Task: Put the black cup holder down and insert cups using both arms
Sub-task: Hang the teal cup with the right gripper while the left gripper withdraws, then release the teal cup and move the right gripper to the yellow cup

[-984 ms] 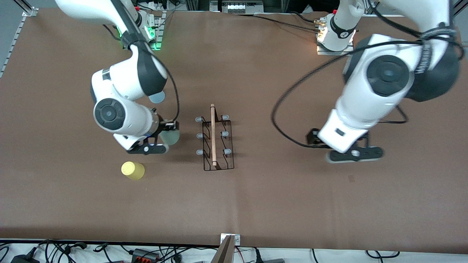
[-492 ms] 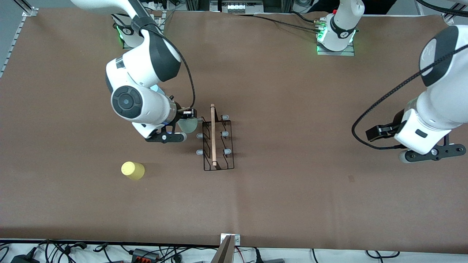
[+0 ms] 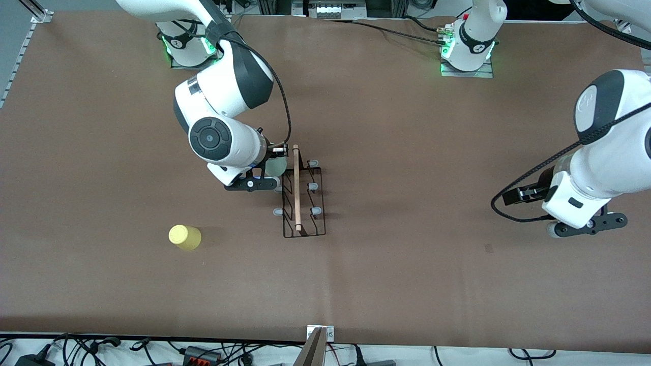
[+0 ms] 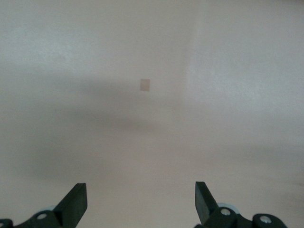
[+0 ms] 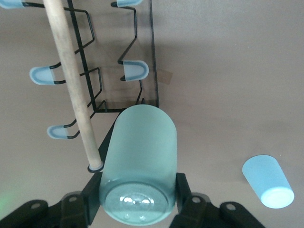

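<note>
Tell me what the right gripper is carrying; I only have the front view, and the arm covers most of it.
Observer: The right gripper is shut on the pale green cup, with the cup's closed end toward the wrist camera, right beside the black cup holder's wooden rod.
Operator: I can't find the blue cup in my view.
Observer: The light blue cup is on the table, apart from the holder; the right arm hides it from the front camera.
Operator: And the left gripper's fingers?
Observer: The left gripper is open over bare table, with nothing between its fingers.
</note>
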You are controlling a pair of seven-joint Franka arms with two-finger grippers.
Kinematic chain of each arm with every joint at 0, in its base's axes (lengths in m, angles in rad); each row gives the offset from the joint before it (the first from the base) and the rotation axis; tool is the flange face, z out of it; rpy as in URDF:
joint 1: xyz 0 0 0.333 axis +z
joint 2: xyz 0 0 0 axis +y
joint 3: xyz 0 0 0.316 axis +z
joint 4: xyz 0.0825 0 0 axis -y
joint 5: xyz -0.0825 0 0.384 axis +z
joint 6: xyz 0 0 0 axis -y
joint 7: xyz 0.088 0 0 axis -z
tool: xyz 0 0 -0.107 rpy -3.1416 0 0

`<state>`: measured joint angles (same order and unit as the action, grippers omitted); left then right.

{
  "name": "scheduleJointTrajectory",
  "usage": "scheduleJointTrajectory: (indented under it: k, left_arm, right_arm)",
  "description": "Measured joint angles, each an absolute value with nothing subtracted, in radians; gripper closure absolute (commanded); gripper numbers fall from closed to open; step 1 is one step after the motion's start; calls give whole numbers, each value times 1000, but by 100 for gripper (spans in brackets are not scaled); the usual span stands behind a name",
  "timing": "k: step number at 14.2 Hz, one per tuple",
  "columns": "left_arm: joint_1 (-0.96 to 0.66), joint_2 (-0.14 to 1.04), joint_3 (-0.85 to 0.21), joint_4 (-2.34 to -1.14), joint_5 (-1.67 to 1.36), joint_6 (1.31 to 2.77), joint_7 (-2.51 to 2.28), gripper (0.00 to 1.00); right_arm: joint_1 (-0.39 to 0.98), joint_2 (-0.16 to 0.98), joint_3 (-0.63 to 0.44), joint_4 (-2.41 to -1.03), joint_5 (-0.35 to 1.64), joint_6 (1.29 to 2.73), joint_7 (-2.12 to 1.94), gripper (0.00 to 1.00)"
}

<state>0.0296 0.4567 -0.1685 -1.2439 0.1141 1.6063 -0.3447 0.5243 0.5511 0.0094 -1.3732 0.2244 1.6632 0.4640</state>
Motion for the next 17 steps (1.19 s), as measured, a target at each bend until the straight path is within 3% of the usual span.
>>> scheduleJointTrajectory:
  k: [5,8,12,13,14,15,17]
  left_arm:
    - [56,306,-141,-1250,113,1553,-125,0]
    - [40,214,-90,-1394,54,1584,-114,0]
    - [38,212,-68,-1518,16,1668,-116,0]
    - [37,200,-67,-1526,16,1671,-117,0]
    - [38,180,-63,-1526,16,1667,-117,0]
    - [40,157,-58,-1526,16,1659,-117,0]
    - [42,117,-57,-1527,16,1631,-117,0]
  right_arm:
    - [533,582,9,-1375,224,1664,464,74]
    - [536,589,9,-1375,224,1664,464,73]
    - [536,619,8,-1375,224,1686,464,70]
    - [536,627,8,-1375,224,1698,464,64]
    - [536,636,8,-1376,224,1708,464,28]
    - [536,643,7,-1376,224,1714,464,0]
    - [536,649,6,-1375,224,1718,471,0]
